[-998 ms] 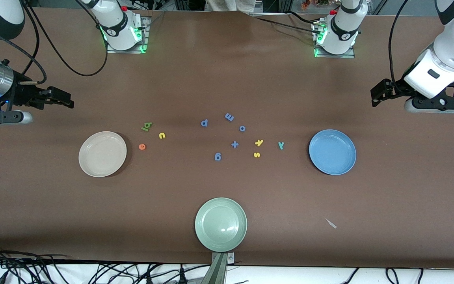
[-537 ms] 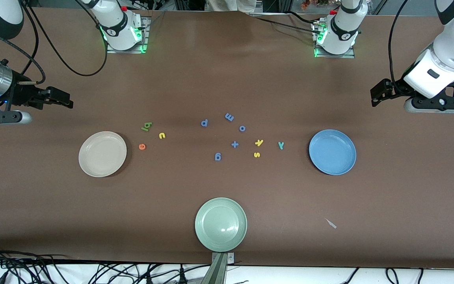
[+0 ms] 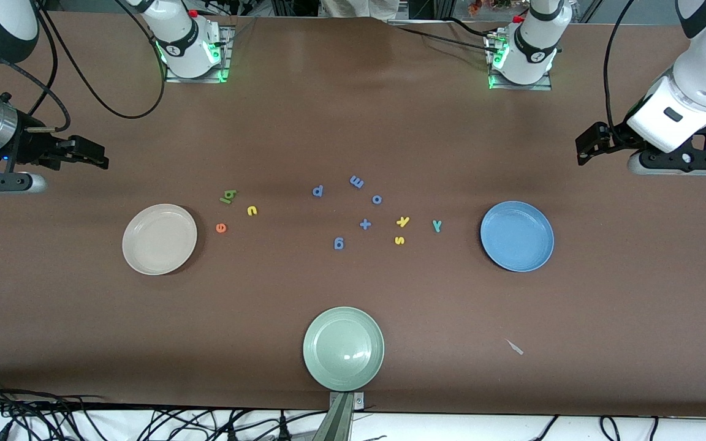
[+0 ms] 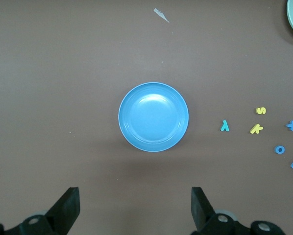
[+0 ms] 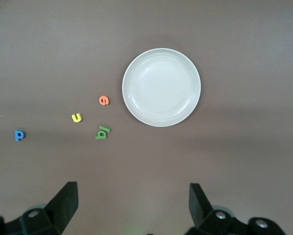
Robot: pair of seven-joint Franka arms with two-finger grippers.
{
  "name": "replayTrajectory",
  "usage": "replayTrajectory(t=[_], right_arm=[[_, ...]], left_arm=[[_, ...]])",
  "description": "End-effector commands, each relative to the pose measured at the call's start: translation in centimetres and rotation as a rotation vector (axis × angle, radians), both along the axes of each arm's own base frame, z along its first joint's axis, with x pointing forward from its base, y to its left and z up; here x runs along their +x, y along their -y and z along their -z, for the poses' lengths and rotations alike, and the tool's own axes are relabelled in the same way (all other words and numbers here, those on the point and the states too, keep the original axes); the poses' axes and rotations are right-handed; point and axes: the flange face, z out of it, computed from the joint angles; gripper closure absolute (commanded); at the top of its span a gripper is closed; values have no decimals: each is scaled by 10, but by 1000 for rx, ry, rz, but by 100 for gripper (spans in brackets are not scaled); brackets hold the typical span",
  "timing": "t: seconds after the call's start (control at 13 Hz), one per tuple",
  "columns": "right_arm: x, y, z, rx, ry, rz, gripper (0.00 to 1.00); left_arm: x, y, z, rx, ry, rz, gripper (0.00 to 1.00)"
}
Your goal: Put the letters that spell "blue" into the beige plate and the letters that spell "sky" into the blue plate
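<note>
While both end effectors hang wide open: left [image 4: 134, 210] near blue plate [image 4: 154, 116], right [image 5: 132, 205] near beige plate [image 5: 161, 87].

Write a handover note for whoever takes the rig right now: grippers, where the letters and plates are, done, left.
Left gripper: open, empty, above the table at its own end.
Right gripper: open, empty, at its own end.
b, l, u, e: on the table beside the beige plate.
k, s, y: on the table beside the blue plate.
Done: nothing; both plates hold no letters.
Left: all seven of these letters.
</note>
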Motion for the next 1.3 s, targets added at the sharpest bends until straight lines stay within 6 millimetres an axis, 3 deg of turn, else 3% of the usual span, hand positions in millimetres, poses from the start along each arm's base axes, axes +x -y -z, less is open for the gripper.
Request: replayTrajectory(t=[0.0, 0.46, 0.77, 0.92, 1.23], right_arm=[[1, 3, -6, -29, 9, -7, 0], [-1, 1, -3, -23, -7, -5, 0], [3, -12, 13, 3, -6, 6, 0], [5, -20, 30, 24, -5, 46, 0], [12, -66, 76, 27, -12, 97, 0]], left_arm=[[-4, 0, -7, 22, 2, 21, 0], [-5, -4, -7, 23, -4, 13, 0], [-5, -3, -7, 23, -2, 14, 0], [-5, -3, -7, 23, -2, 14, 0], [-5, -3, -7, 23, -2, 14, 0]])
